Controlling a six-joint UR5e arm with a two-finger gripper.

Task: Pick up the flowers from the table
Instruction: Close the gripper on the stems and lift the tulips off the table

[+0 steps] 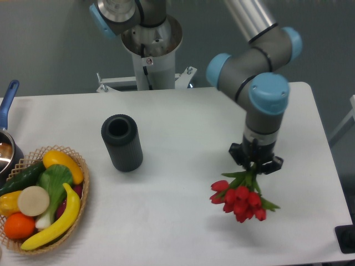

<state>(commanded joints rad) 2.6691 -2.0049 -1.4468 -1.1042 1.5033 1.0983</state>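
Since the small bunch of red tulips with green stems and leaves (240,198) hangs blossom-down from the tool (255,162), with a soft shadow on the desk a little below and left of the blooms, the pick-up appears largely accomplished; whether the lowest petals have fully cleared the surface cannot be told from this single view.

Item 1, the flowers: about eight or nine closed red heads clustered tightly, pointing down and toward the camera; short green leaves splay at either side; the stems run up into the tool. The tying band is not visible.

Item 2, the tool: black two-finger unit, clenched around the stems just above the leaves, pointing straight down from a grey wrist with light-blue joint caps.

Item 3, the desk (183,233): large white rectangular top with rounded corners, smooth and plain. The flowers sit over its right-hand portion, near the front.

Item 4, a dark cylindrical cup (122,143): upright, open at the top, left of centre, well apart from the flowers.

Item 5, a shallow woven wicker basket (82,206): front-left edge, holding a banana, an orange, a cucumber and other produce.

Item 6, a pot with a blue handle (8,100): far left, partly cut off.

Remaining, by judgement: lift clear and hold steady.
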